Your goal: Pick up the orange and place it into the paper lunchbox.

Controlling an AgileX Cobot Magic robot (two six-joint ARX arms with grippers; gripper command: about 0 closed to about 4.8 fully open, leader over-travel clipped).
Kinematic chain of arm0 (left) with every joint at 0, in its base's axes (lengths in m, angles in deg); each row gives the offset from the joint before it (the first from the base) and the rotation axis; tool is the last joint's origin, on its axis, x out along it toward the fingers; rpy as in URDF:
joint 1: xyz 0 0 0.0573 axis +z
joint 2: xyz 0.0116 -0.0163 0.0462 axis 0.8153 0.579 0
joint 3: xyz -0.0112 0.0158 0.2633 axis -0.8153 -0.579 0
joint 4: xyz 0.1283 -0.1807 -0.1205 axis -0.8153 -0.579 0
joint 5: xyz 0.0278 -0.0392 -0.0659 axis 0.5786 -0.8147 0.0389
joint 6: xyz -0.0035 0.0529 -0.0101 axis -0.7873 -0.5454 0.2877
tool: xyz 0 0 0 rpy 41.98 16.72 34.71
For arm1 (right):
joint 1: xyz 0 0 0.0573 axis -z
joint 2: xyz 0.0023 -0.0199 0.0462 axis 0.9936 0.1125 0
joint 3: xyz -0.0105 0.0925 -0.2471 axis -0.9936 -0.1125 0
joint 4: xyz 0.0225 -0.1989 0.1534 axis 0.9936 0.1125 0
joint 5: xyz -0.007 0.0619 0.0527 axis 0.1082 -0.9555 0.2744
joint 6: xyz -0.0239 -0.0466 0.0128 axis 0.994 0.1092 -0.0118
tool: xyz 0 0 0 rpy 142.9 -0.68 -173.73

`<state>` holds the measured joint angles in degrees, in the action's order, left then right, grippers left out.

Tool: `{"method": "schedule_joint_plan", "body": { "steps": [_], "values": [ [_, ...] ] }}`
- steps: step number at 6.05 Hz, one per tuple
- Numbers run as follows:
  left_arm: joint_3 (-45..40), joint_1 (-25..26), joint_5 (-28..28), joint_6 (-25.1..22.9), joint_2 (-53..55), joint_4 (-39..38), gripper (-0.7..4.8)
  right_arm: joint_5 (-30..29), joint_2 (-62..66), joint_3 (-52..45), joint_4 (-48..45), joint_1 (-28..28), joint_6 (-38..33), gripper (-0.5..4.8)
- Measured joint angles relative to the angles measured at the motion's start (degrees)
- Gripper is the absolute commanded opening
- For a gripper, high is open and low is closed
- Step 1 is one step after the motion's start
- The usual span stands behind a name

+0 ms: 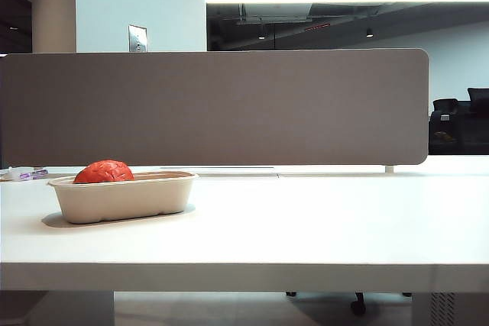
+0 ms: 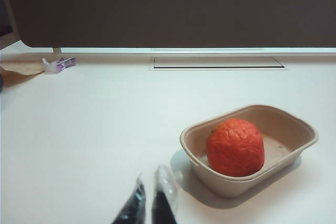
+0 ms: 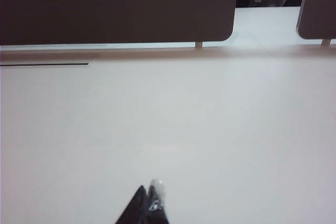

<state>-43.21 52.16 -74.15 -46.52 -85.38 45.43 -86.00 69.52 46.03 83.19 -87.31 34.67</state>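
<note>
The orange (image 1: 103, 172) (image 2: 234, 147), reddish and wrinkled, lies inside the paper lunchbox (image 1: 122, 200) (image 2: 296, 126), toward one end of it. The beige tray stands on the white table at the left of the exterior view. In the left wrist view my left gripper (image 2: 149, 184) hovers over bare table a short way from the tray. Its fingers stand close together with nothing between them. My right gripper (image 3: 148, 190) is shut and empty over bare table, with neither orange nor lunchbox in its view. No arm shows in the exterior view.
A long grey divider panel (image 1: 214, 108) runs along the back of the table. A small purple and white item (image 1: 27, 174) (image 2: 60, 64) lies by the panel at the far left. A flat cable hatch (image 2: 218, 62) sits in the tabletop near the panel.
</note>
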Motion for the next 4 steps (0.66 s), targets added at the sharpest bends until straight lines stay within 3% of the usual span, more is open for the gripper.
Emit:
{"method": "schedule_joint_plan", "body": {
  "steps": [4],
  "values": [
    [0.0,0.0,0.0,0.0,0.0,0.0,0.27,-0.4,0.0,0.0,-0.6,0.6,-0.4,-0.05]
  ]
}}
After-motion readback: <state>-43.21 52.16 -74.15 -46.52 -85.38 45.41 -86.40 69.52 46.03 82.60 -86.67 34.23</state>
